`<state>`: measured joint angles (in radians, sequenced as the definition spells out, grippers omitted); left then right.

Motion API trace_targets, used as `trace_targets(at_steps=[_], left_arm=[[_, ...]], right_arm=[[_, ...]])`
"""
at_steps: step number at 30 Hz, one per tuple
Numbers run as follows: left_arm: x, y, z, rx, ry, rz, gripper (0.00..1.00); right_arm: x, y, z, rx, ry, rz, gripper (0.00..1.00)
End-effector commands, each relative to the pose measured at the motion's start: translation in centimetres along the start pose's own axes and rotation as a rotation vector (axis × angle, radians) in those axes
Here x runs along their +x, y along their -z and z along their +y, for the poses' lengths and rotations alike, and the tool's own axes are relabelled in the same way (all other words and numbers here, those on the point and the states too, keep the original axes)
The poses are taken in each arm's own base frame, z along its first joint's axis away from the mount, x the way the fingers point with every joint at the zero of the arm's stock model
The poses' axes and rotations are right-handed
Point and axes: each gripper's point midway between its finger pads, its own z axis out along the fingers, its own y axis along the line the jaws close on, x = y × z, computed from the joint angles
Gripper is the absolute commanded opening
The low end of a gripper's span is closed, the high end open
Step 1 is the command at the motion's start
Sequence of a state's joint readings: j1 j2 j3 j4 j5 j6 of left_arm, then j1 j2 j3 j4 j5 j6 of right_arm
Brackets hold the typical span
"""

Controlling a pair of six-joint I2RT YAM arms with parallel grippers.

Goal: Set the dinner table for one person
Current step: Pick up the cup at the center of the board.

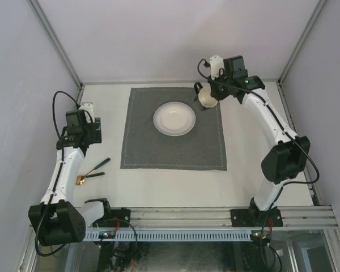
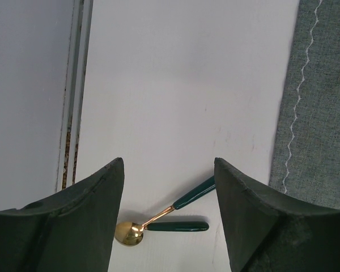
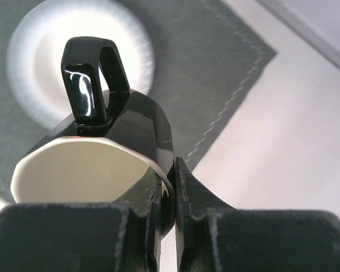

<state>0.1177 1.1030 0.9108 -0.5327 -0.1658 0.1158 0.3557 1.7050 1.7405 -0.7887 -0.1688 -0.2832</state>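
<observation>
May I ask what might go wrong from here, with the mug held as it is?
1. The right gripper pinches the mug only by its rim, tilted, so it may slip or swing.
2. The mug hangs near the plate; lowering carelessly could knock it.
3. The spoon appears to touch a second green-handled utensil, so the open left gripper might drag both.

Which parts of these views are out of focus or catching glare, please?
Right wrist: the plate behind the mug is blurred and overexposed, and the handle carries a bright glare streak. Left wrist: the spoon is sharp, its gold bowl glinting. Top external: even light, soft shadows.
</observation>
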Motion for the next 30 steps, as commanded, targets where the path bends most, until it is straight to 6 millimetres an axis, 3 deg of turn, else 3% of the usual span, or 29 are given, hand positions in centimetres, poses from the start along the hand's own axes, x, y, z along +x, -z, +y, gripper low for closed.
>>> trace_targets(at_steps=[1, 10, 16, 24, 30], left_arm=[[0.0, 0.0, 0.6, -0.031, 0.001, -0.027, 0.69], [0.2, -0.2, 0.9, -0.047, -0.002, -0.038, 0.69], [0.2, -0.3, 1.0, -0.054, -0.004, -0.034, 0.69], [0.5, -0.4, 0.9, -0.051, -0.007, -0.029, 0.69], [0.5, -0.8, 0.7, -0.044, -0.006, -0.022, 0.69]], right_arm=[[-5.0, -2.0, -4.9, 0.051, -0.097, -0.168, 0.0], [-4.4, -10.2, -12.4, 0.147, -0.229, -0.165, 0.0], [-4.4, -13.8, -16.4, 0.212, -0.261, -0.156, 0.0], [-3.3, -14.1, -18.2, 0.269, -0.235, -0.133, 0.0], [-2.9, -10.3, -17.0, 0.27, -0.228, -0.108, 0.0]])
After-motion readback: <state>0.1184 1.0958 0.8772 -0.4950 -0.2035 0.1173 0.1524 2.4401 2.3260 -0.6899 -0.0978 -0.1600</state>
